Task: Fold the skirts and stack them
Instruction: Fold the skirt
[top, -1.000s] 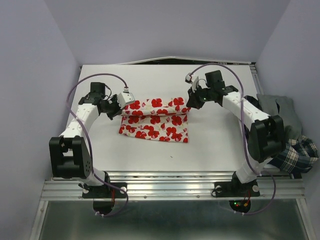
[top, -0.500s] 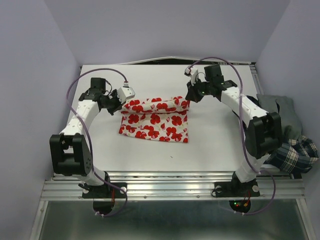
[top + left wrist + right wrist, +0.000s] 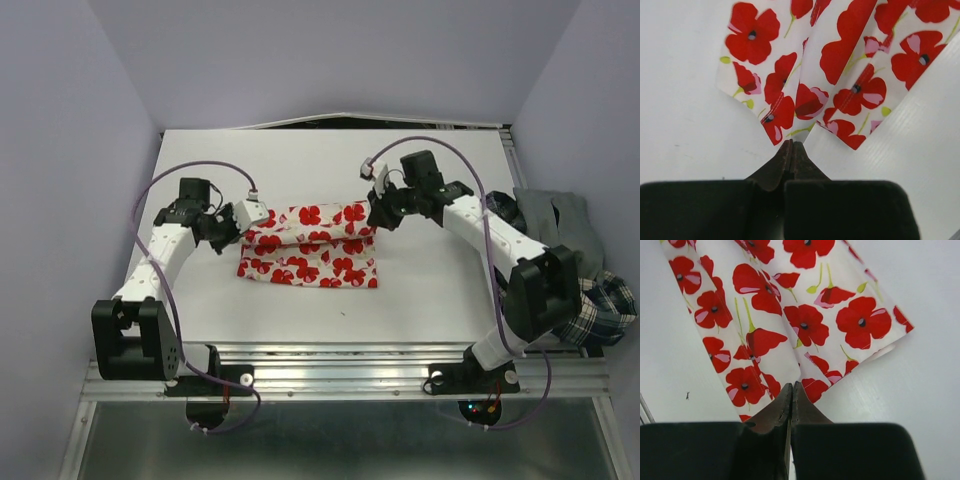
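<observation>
L gripper (image 3: 251,214) & R gripper (image 3: 374,214), both clamped tight on skirt (image 3: 310,262) corners, carry far edge nearer; fold approx halfway.

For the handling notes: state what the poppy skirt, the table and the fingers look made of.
Skirt: thin woven cloth, likely cotton, matte. It drapes in soft folds and shows stitched seams.
Table: white sheet with a slight sheen, faintly ribbed in the left wrist view, perhaps corrugated plastic.
Fingers: dark, matte, tapered. Hard plastic or rubber, cannot tell which.
</observation>
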You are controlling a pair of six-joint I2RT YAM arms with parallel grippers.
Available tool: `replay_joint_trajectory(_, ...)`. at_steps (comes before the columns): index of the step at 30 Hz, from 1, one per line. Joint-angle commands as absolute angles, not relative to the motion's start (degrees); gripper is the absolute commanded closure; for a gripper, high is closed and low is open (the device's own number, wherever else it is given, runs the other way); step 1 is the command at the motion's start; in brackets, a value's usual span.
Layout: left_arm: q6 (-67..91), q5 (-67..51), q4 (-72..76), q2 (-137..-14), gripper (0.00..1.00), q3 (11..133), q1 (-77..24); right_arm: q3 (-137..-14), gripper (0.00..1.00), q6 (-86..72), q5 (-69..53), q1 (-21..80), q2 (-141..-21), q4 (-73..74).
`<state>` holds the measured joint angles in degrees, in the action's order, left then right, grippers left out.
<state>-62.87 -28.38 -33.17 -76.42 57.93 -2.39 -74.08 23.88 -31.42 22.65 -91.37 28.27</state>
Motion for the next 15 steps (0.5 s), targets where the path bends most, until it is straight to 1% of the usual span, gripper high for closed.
replay_joint_trajectory(1,-65.3,-26.63,-33.31,-75.67,1.0,52.92,-3.34,-68.22,0.99,25.22,-30.06,24.86,-90.7,26.63)
replay_joint_trajectory(6,-65.57,-26.63,-33.66,-76.99,1.0,47.47,-6.23,-62.32,0.99,27.42,-27.6,26.19,-91.93,23.74)
replay_joint_trajectory(8,-64.95,-26.19,-33.58,-76.73,0.97,46.41,-8.26,-61.52,0.99,28.3,-25.76,26.19,-92.46,23.47)
replay_joint_trajectory(9,-64.95,-26.19,-33.75,-76.03,0.95,45.62,-8.78,-61.61,0.97,28.3,-25.32,26.19,-93.07,23.55)
replay_joint_trajectory(10,-64.78,-25.93,-33.75,-75.59,0.85,45.35,-9.31,-61.87,0.89,27.78,-24.79,26.19,-93.16,23.73)
replay_joint_trajectory(11,-64.51,-25.58,-33.84,-75.24,0.78,44.74,-10.27,-63.27,0.75,27.69,-24.52,26.19,-93.34,25.12)
replay_joint_trajectory(12,-64.6,-25.4,-35.14,-74.45,0.66,44.74,-10.81,-64.24,0.69,27.08,-24.7,26.19,-93.25,26.09)
replay_joint_trajectory(13,-64.95,-25.49,-36.03,-74.01,0.61,44.82,-10.98,-65.21,0.58,26.46,-24.78,26.19,-92.99,26.89)
replay_joint_trajectory(14,-65.13,-25.4,-36.82,-73.74,0.57,45.0,-11.42,-66.61,0.36,26.11,-24.7,26.19,-92.55,27.68)
replay_joint_trajectory(15,-64.69,-25.4,-38.39,-72.96,0.54,45.7,-11.51,-67.32,0.34,25.76,-24.87,26.19,-92.03,28.21)
